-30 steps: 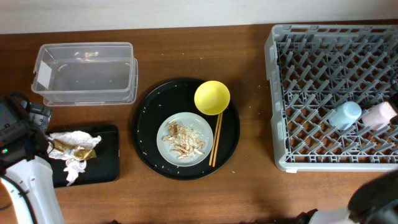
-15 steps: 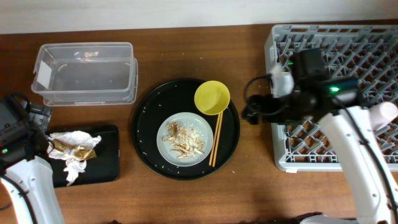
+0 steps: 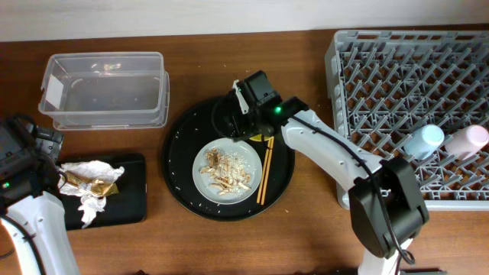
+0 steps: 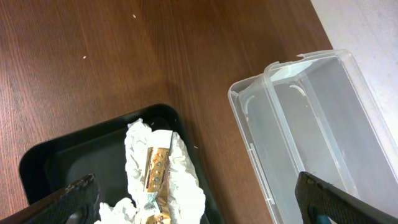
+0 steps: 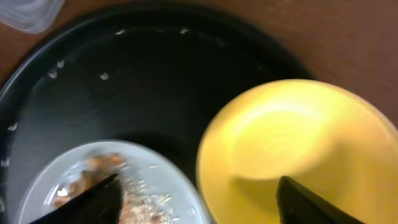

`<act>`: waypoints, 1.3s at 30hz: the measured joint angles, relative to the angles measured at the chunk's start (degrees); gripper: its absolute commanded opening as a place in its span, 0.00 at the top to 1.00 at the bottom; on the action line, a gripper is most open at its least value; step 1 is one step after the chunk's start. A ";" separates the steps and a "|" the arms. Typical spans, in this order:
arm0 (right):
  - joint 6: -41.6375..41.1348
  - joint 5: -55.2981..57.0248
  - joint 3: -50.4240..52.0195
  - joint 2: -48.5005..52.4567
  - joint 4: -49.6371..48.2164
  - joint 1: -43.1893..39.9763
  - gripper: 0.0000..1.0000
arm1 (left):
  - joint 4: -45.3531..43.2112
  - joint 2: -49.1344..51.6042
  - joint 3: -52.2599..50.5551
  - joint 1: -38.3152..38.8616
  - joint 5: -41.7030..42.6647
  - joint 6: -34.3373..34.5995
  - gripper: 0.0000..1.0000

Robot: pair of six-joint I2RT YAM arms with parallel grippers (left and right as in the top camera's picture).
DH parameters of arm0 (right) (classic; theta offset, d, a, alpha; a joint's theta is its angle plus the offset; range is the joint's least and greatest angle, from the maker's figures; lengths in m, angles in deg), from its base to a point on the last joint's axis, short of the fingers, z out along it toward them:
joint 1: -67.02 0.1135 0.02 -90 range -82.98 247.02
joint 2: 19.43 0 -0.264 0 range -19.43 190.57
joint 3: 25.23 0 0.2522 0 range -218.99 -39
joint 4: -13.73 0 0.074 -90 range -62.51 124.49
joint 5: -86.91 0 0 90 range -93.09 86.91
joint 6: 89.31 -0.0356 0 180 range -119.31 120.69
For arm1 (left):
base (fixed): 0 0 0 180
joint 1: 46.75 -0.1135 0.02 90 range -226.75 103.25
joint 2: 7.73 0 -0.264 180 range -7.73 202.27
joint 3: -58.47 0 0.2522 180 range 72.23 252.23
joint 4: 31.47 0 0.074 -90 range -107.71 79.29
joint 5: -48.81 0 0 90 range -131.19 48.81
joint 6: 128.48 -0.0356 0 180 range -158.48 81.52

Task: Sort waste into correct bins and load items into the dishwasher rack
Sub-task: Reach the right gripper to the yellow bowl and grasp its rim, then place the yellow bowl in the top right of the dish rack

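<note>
Now right claw (image 5: 196, 196) has swung from rack (image 3: 333, 92) over yellow bowl (image 5: 292, 140), spread wide, empty; I judge bowl pickup next.

the bowl (image 5: 292, 146) is yellow, the plate (image 3: 201, 174) pale grey, the rack (image 3: 336, 92) grey lattice, the table (image 3: 306, 237) brown wood-grain.

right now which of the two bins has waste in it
The shallow black tray: it holds the crumpled napkin and gold wrapper, while the clear tub looks empty.
</note>
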 measured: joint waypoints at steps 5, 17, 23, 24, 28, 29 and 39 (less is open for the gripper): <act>-1.20 5.60 -0.28 2.71 -7.10 1.42 0.30 | 0.04 0.00 0.00 0.00 0.00 0.00 0.01; -12.33 19.69 -0.44 10.69 -9.68 5.62 0.52 | 0.00 0.00 0.00 0.00 0.00 0.00 0.01; -15.04 19.80 -0.44 11.10 -8.68 5.62 0.92 | 0.00 0.00 0.00 0.00 0.00 0.00 0.01; -15.50 19.41 -0.44 11.10 -8.57 5.62 0.94 | 0.02 0.00 0.00 0.00 0.00 0.00 0.01; -15.72 17.94 -2.82 9.57 -5.62 5.84 0.96 | 0.02 0.00 0.00 0.00 0.00 0.00 0.01; -15.74 17.64 -3.61 7.52 -2.80 5.81 0.96 | -0.02 0.00 0.00 0.00 0.00 0.00 0.01; -10.88 -7.41 -7.28 -29.90 8.46 -27.26 0.96 | 0.00 0.00 0.00 0.00 0.02 0.00 0.00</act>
